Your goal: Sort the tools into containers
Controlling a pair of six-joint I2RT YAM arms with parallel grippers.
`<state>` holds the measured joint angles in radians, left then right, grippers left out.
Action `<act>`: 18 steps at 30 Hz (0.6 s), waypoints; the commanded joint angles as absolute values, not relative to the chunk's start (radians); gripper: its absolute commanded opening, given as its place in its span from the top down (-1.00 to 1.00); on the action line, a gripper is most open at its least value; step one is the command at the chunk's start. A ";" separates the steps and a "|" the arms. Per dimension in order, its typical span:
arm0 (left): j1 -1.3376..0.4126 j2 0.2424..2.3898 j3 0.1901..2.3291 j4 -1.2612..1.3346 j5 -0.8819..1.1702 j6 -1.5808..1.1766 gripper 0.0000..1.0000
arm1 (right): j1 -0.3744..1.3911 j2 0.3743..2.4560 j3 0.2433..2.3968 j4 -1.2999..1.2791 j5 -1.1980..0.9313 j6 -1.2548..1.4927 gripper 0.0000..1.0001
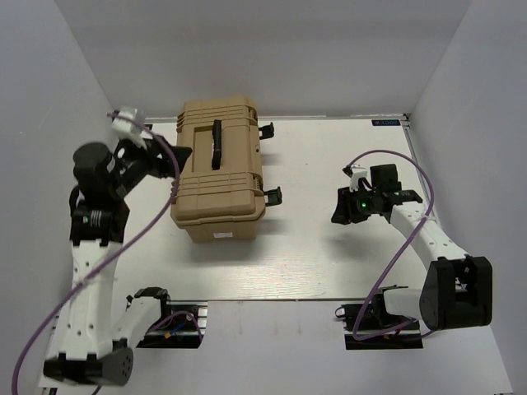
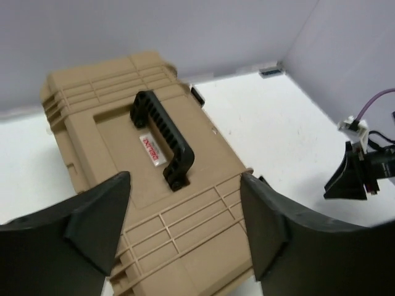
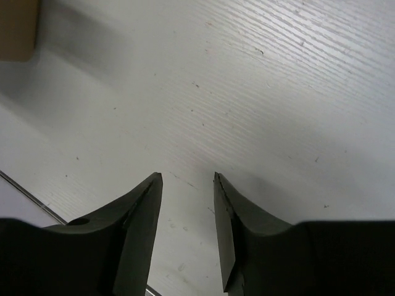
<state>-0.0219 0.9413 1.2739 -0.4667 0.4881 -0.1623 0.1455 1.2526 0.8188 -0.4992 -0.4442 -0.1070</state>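
Observation:
A tan hard-shell toolbox [image 1: 218, 170] with a black carry handle [image 1: 216, 144] sits closed on the white table, left of centre. It also shows in the left wrist view [image 2: 154, 185], with its handle [image 2: 162, 139] on the lid. My left gripper [image 1: 183, 155] is open and empty at the box's left edge, its fingers [image 2: 99, 216] spread above the lid. My right gripper [image 1: 339, 207] is open and empty, over bare table right of the box; its fingertips [image 3: 148, 203] stand a little apart. No pliers, screwdrivers or hex keys are in view.
Two black latches [image 1: 266, 130] [image 1: 272, 196] hang open on the box's right side. White walls close in the table on the left, back and right. The table's front edge [image 1: 272, 299] runs just ahead of the arm bases. A corner of the box [image 3: 18, 31] shows in the right wrist view.

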 commanded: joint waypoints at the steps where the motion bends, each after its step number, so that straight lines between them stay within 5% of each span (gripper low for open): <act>1: -0.028 0.833 1.082 -0.309 0.433 -0.147 -0.66 | 0.135 1.259 0.838 -0.502 -0.402 -0.123 0.09; 7: -0.038 0.723 0.821 -0.160 0.451 -0.101 -0.72 | 0.120 1.233 0.798 -0.451 -0.344 -0.144 -0.08; 11: -0.049 0.651 0.710 -0.095 0.463 -0.092 -0.95 | 0.112 1.235 0.791 -0.411 -0.263 -0.108 -0.43; 18: -0.058 0.574 0.637 -0.046 0.526 -0.074 -0.98 | 0.094 1.230 0.836 -0.410 -0.130 -0.028 -0.55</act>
<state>-0.0525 0.5926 0.6319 -0.1188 0.4824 -0.0937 0.1074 1.2564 0.7921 -0.4477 -0.2062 -0.0582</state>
